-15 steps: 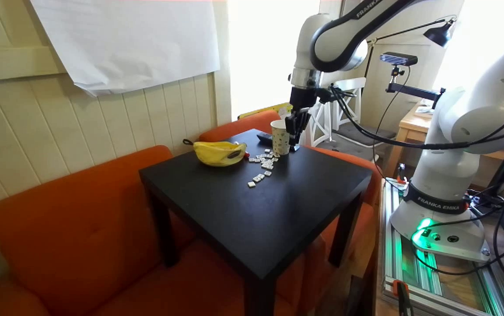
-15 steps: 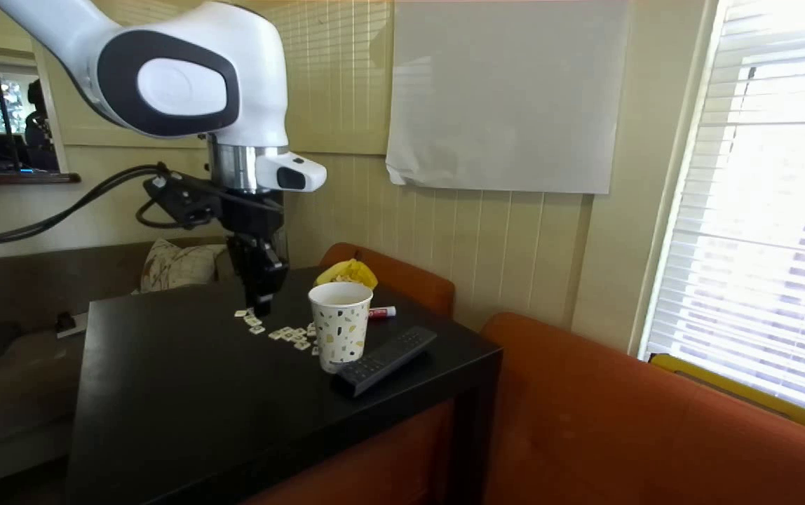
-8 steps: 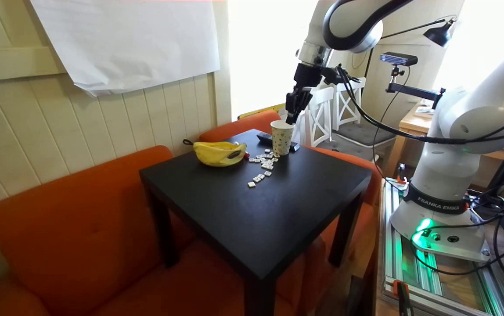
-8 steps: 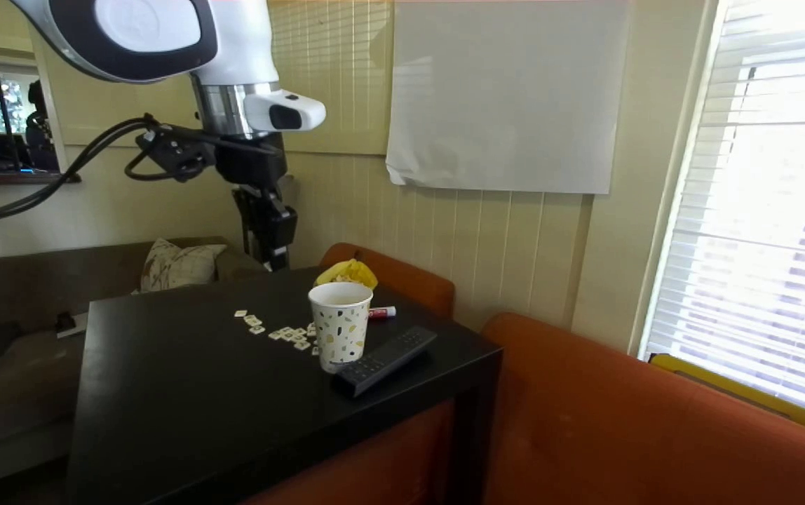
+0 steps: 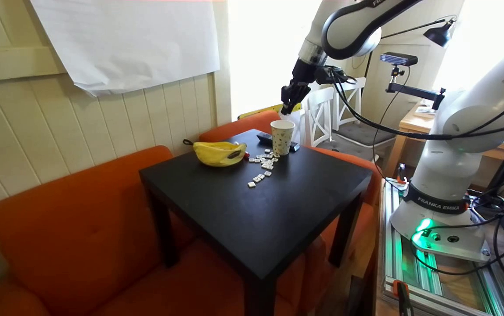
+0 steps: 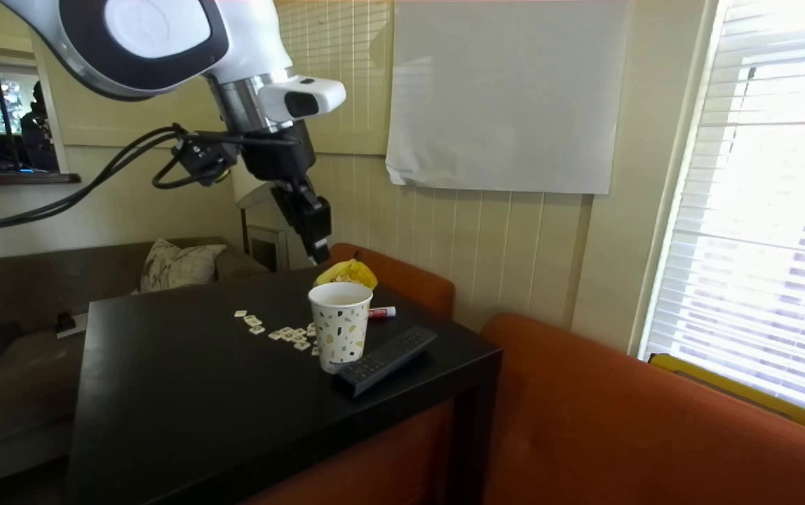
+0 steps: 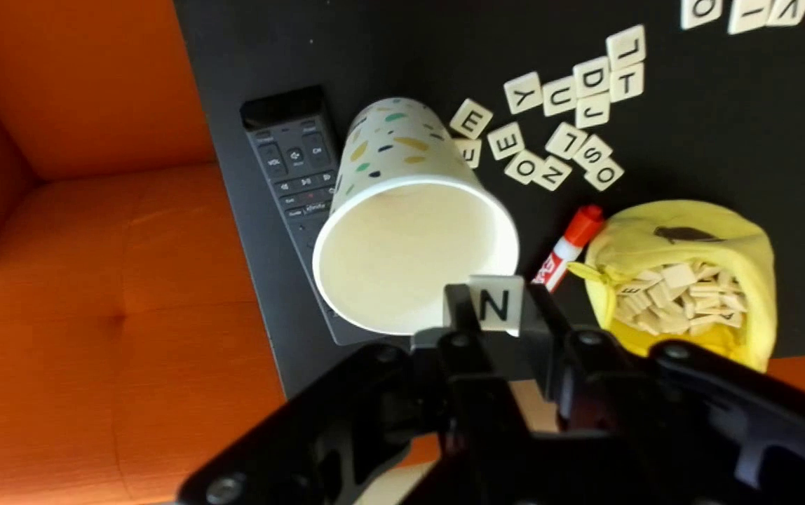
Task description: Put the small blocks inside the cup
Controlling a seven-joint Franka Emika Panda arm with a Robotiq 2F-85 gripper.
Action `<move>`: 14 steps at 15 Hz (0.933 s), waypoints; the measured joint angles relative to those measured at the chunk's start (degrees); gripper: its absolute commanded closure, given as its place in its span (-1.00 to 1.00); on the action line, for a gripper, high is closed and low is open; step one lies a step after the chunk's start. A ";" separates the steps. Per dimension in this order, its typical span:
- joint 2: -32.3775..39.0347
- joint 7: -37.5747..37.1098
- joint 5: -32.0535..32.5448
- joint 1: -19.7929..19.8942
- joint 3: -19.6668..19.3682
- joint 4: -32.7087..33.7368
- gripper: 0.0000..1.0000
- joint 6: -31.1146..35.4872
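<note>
Tabletop (image 6: 185, 400): end effector (image 6: 318, 254) perhaps nearer cup (image 6: 341, 328)

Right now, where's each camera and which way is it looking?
Exterior view: off the near corner of the table, looking down; arm, gripper, base show.
Exterior view: nearer the cup, facing the wall; arm and gripper show.
Wrist view: on the arm, looking down into the cup; fingers pinching the N block show.
Both exterior views share table, cup, banana pouch.
</note>
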State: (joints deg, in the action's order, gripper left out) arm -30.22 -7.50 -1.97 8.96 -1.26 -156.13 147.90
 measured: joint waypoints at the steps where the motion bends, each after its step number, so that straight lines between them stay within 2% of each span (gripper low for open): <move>1: 0.73 -1.03 0.91 0.88 0.40 -0.02 0.89 1.03; 2: 1.57 -2.09 1.80 1.75 0.82 -0.03 0.07 2.02; 3: 2.47 -3.13 2.60 2.56 1.28 -0.05 0.05 2.93; 6: 5.26 -5.47 4.07 4.14 2.13 -0.07 -0.33 5.07; 9: 7.17 -6.43 4.33 4.51 2.19 -0.06 -0.78 6.30; 11: 7.82 -6.67 4.36 4.54 2.19 -0.06 -1.00 6.86; 14: 7.92 -6.69 4.33 4.33 2.14 0.06 -1.00 7.26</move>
State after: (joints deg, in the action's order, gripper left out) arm -22.31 -14.19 2.36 13.28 0.88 -156.07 155.16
